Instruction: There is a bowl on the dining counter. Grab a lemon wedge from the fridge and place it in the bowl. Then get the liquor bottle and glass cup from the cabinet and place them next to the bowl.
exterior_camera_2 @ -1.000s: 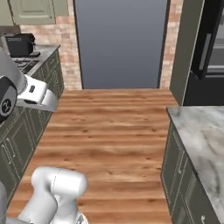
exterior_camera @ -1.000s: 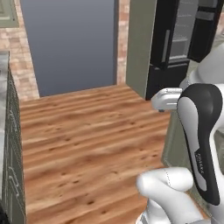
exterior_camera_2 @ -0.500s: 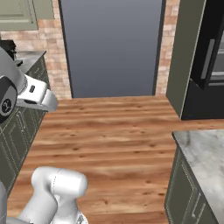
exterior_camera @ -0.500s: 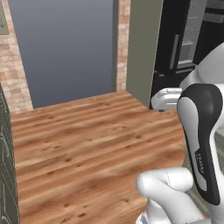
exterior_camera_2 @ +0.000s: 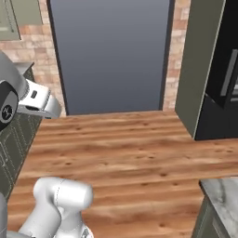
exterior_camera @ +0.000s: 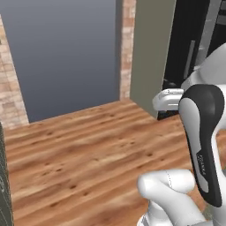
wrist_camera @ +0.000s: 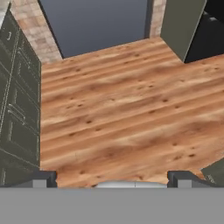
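1. Two finger tips of the gripper [wrist_camera: 112,179] stand wide apart, holding nothing.
2. The fridge [exterior_camera_2: 223,88] stands ahead to the right, well apart from the gripper, across the wooden floor [exterior_camera_2: 121,148].
3. The lemon wedge is judged to be inside it.

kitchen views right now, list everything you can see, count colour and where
fridge: one, black with grey handle, far right
tall side panel: one, sage green, beside the fridge
doorway panel: one, blue-grey, back wall, centre
brick wall: red-tan, both sides of the doorway
floor: wood planks, centre
base cabinets: dark green, drawered, left
dining counter: one marble corner, lower right
gripper: one, dark tips, open, empty, over the floor
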You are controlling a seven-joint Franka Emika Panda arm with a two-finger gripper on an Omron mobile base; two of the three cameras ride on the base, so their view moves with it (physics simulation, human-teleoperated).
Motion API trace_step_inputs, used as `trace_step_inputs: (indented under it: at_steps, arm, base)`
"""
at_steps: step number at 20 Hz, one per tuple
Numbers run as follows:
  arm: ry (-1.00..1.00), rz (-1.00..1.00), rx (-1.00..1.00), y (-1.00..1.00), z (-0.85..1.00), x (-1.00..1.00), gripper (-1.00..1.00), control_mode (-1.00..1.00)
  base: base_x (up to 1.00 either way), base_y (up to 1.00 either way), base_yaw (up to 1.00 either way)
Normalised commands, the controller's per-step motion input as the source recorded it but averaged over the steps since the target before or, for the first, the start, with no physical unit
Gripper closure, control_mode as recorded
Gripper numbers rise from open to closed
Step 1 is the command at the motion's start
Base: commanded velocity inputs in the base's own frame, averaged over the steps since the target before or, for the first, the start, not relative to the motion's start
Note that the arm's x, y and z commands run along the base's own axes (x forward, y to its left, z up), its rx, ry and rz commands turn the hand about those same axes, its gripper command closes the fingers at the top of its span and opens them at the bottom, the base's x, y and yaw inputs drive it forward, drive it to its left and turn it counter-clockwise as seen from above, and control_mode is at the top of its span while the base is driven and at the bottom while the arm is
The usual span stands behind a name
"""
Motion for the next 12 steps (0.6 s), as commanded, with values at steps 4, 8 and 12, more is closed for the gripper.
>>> trace_step_inputs:
  at_steps: [4, 8, 12]
  arm:
    - [0.0, 0.0, 0.0, 0.0, 0.0, 0.0, -1.0, 1.0]
    - [0.0, 0.0, 0.0, 0.0, 0.0, 0.0, -1.0, 1.0]
    - [0.0, 0.0, 0.0, 0.0, 0.0, 0.0, -1.0, 1.0]
  base:
    - [1.0, 0.0, -0.09]
    - [1.0, 0.0, -0.05]
    - [1.0, 0.0, 0.0]
